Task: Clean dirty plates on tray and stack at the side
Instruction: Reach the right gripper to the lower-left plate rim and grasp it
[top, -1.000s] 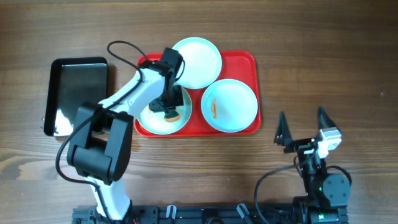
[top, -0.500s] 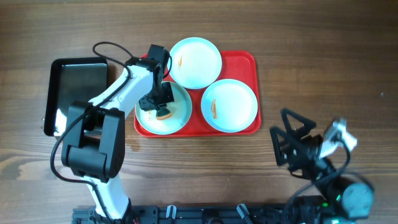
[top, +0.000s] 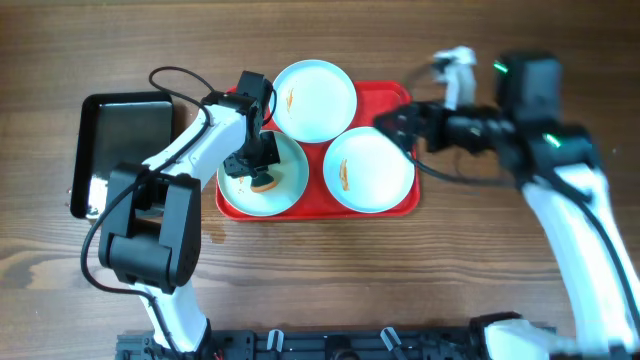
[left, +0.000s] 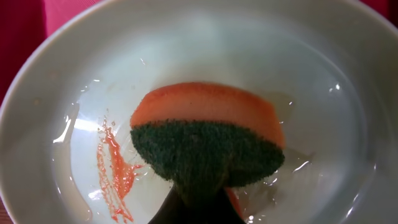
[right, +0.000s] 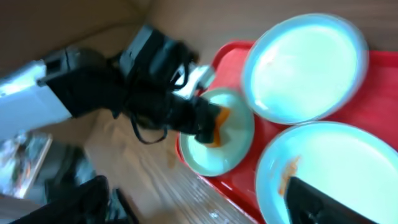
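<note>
Plates (top: 378, 178) are sitting on the tray (top: 388, 100). My left fingers (top: 261, 163) are clamping the sponge (left: 205, 134) onto the left one, with the smear (left: 115, 171) lying beside it. My right fingers (right: 323, 202) are hovering apart.

I've got a glossy black tray (top: 125, 150) sitting near the desk's (top: 100, 40) left edge, and an orange-and-green sponge (left: 208, 134) toward its middle.

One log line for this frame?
phase: holding sponge still | left gripper: holds sponge on left plate, smear present | right gripper: open, over right edge of tray | back plate, right plate: smeared, unstacked
</note>
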